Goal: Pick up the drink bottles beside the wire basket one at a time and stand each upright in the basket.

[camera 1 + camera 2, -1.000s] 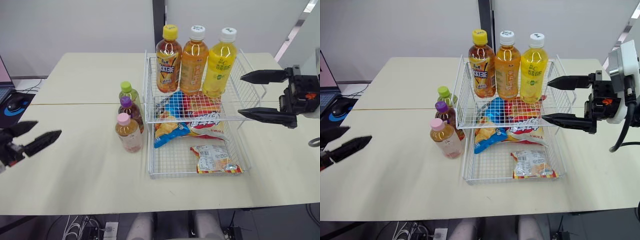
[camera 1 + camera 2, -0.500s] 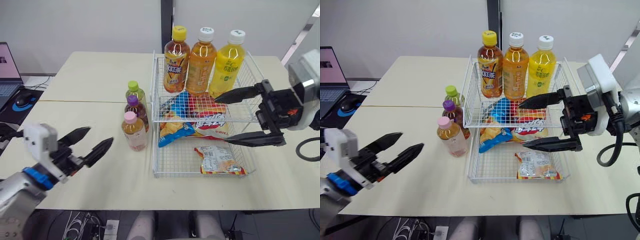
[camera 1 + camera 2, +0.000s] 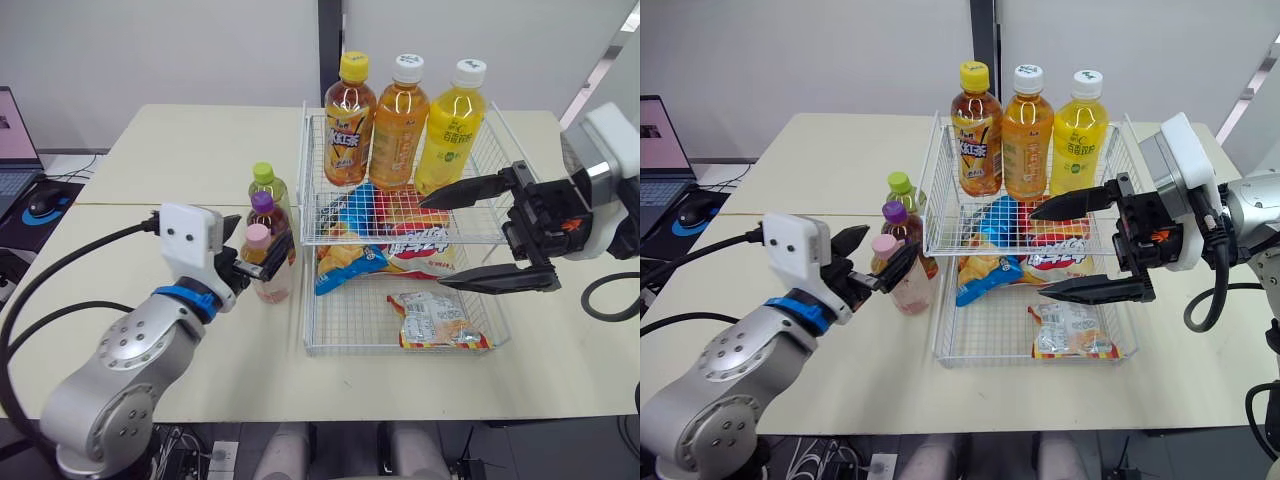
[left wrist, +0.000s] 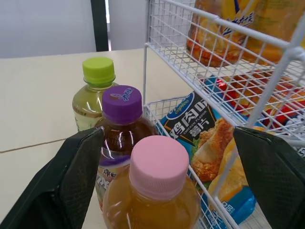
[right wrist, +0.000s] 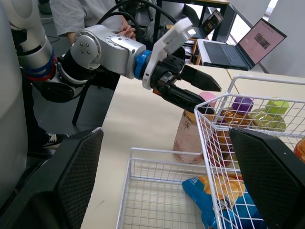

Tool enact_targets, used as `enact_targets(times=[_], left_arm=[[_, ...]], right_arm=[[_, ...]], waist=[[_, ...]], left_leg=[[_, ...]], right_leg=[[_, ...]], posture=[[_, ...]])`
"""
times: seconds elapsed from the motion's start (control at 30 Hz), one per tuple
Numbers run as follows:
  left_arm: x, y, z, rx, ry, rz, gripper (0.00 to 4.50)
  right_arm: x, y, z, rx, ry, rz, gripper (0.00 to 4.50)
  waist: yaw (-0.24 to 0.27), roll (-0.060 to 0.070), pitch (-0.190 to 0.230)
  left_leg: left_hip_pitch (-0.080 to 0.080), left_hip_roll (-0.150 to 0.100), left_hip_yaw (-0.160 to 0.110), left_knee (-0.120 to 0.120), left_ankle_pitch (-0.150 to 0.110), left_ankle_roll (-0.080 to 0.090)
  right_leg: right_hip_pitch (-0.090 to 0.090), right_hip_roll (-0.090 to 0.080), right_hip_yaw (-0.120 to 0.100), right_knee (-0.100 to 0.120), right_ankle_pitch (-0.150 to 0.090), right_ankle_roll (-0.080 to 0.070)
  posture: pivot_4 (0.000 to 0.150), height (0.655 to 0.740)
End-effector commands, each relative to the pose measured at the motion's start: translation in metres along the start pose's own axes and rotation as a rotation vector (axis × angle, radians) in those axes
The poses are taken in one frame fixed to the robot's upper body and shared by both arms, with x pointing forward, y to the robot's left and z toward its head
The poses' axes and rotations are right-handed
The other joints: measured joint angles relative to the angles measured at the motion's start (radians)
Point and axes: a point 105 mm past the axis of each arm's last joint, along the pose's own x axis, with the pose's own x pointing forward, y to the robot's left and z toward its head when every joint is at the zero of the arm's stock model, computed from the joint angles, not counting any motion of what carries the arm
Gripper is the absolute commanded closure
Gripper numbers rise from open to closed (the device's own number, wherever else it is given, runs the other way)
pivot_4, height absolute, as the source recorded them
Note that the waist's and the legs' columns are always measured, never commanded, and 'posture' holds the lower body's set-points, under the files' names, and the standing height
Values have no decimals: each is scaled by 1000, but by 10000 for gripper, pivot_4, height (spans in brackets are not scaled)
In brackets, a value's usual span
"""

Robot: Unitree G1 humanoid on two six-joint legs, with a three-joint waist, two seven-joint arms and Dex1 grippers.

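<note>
Three small bottles stand on the table left of the white wire basket (image 3: 305,300): a green-capped one (image 3: 264,182) at the back, a purple-capped one (image 3: 261,208) in the middle, and a pink-capped one (image 3: 266,285) nearest me. My left gripper (image 3: 262,252) is open, its fingers (image 4: 71,176) on either side of the pink-capped bottle (image 4: 159,164) near the cap. Three tall bottles stand upright in the basket's upper tier: red tea (image 3: 343,120), orange (image 3: 397,120) and yellow (image 3: 450,125). My right gripper (image 3: 430,245) hangs open over the basket's right front, holding nothing.
Snack bags (image 3: 385,245) lie under the upper tier and another bag (image 3: 435,320) lies in the lower tray. A laptop (image 3: 8,140) and a mouse (image 3: 45,203) sit at the far left. A person (image 5: 81,14) sits beyond the table's left side.
My left arm has swung in from the left; its open gripper now straddles the pink-capped bottle. The right gripper came in over the basket a second ago and has since held still.
</note>
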Motion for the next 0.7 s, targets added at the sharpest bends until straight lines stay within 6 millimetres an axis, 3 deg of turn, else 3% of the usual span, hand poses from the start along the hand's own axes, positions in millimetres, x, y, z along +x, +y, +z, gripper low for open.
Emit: enact_targets(times=[0.03,0.3,0.43,0.67,0.7], left_arm=[[4,0,5,17,-24,23,329],[14,-4,1,3,-13,-4,329],[15,-7,-2,20,-2,-19,8600],[15,-8,-4,52,0,-29,30845],[14,-8,-4,57,-1,-30,31046]], right_arm=[[-1,2,9,-43,-2,-8,0],[-1,3,11,-43,-2,-15,0],[-2,3,12,-41,-1,-20,0],[-3,2,11,-35,0,-30,0],[-3,2,11,-34,0,-31,0]], waist=[[1,0,0],[1,0,0],[1,0,0],[3,0,0],[3,0,0]], left_leg=[[0,0,0,0,0,0],[0,0,0,0,0,0],[0,0,-1,0,0,0],[0,0,-1,0,0,0],[0,0,-1,0,0,0]], right_leg=[[0,0,0,0,0,0],[0,0,0,0,0,0],[0,0,0,-1,0,0],[0,0,0,-1,0,0],[0,0,0,-1,0,0]], posture=[[1500,7400],[1500,7400],[1500,7400],[1500,7400],[1500,7400]])
